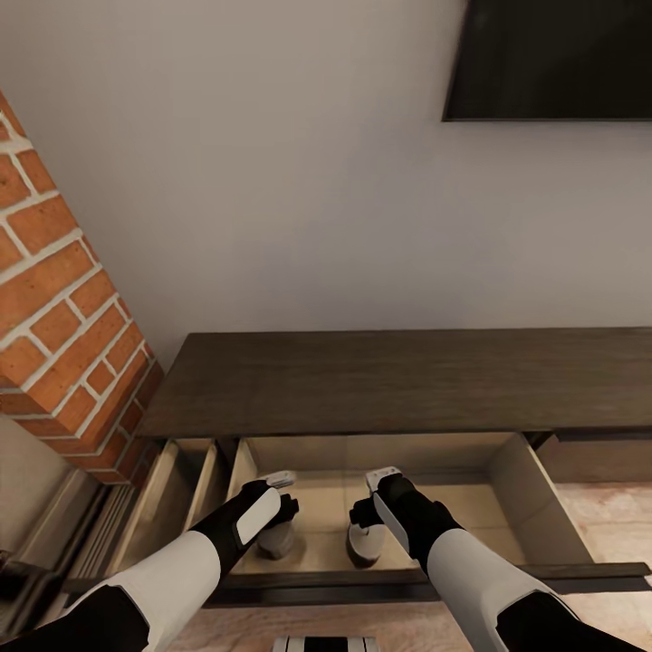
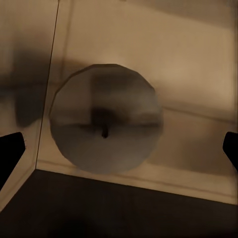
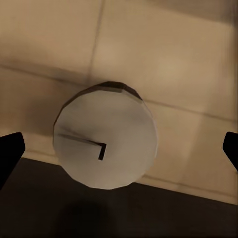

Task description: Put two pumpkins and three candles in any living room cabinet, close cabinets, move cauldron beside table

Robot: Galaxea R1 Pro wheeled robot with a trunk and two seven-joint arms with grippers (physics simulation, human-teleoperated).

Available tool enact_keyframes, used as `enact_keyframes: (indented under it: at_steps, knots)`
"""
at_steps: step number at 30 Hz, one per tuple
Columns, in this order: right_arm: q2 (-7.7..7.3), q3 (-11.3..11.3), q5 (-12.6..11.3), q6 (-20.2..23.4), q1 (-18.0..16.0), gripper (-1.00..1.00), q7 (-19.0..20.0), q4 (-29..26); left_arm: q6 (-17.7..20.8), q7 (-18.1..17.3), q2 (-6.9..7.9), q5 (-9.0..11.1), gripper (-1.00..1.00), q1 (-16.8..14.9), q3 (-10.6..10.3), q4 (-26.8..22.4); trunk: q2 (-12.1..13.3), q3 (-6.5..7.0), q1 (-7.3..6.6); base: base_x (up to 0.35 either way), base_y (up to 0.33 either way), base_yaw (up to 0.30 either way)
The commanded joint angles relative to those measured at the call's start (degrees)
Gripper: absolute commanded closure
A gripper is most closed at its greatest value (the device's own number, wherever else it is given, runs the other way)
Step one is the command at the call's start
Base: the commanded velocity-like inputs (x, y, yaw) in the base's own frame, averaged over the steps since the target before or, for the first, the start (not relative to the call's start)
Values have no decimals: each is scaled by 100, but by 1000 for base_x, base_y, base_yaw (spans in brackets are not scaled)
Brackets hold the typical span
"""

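Overhead, two candles (image 1: pixel 276 536) (image 1: pixel 364 543) upright in the open cabinet (image 1: pixel 398 380) drawer; wicks close-up at the wrists.

Two candles (image 1: pixel 276 539) (image 1: pixel 364 543) side by side in open cabinet drawer (image 1: pixel 534 507), near its front; brick column (image 1: pixel 63 317) left of cabinet (image 1: pixel 398 380).

Two candles stand in the open drawer: one on the left (image 1: pixel 274 536) and one on the right (image 1: pixel 364 543), near the drawer's front edge. There is one cabinet (image 1: pixel 398 380) with two drawers pulled open, a narrow one at left (image 1: pixel 172 507) and a wide one at right (image 1: pixel 534 507). Two grippers reach in, left (image 1: pixel 281 480) and right (image 1: pixel 380 477). One dark screen (image 1: pixel 552 59) hangs on the far wall.
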Motion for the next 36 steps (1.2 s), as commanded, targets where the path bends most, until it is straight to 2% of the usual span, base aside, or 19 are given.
enact_keyframes:
  at_steps: [1,27,36]
  knots:
    - [1,0,0,0,0,-100,0,-1,1,5,0,1,-100,-1,1,0,42,18,-22,0,0,0]
    - [-39,0,18,32,0,-100,-2,-44,83,47,31,3,-100,-7,3,-246,1084,485,-593,-6,0,0]
    - [-41,0,17,36,0,-100,0,-44,88,42,35,11,-100,-7,1,-252,1445,647,-791,-253,69,0]
